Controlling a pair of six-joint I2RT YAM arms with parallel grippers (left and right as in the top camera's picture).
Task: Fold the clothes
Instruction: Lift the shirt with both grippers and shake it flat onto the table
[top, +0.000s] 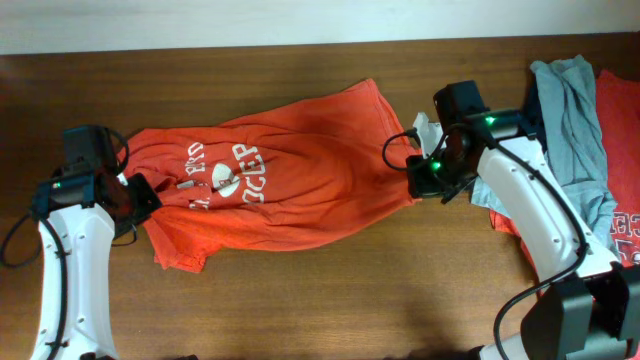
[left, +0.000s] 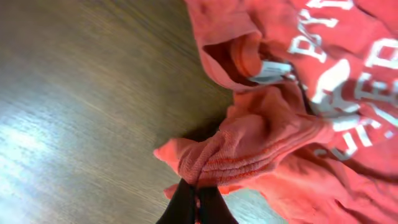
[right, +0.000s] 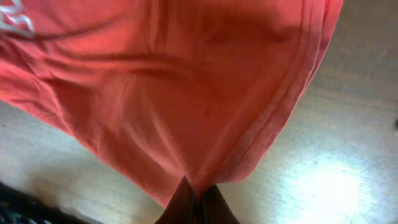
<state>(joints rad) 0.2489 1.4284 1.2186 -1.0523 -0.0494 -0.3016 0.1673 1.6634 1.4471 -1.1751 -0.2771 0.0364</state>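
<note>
Orange-red cotton, white lettering facing up: a soft T-shirt (top: 290, 170) lies stretched across the middle of the brown wooden table (top: 300, 310), with its neck end to the left and its hem to the right. The left gripper (left: 196, 194) is clenched on a bunched fold of stitched fabric beside the neck opening. The right gripper (right: 198, 198) is pinched tight on the seamed hem. Holding opposite ends, the two arms appear to be drawing the garment taut so it lies flat before any fold is made. A heap of further clothes (top: 575, 100), light grey-blue and red, waits at the table's right edge, beside the right arm.
</note>
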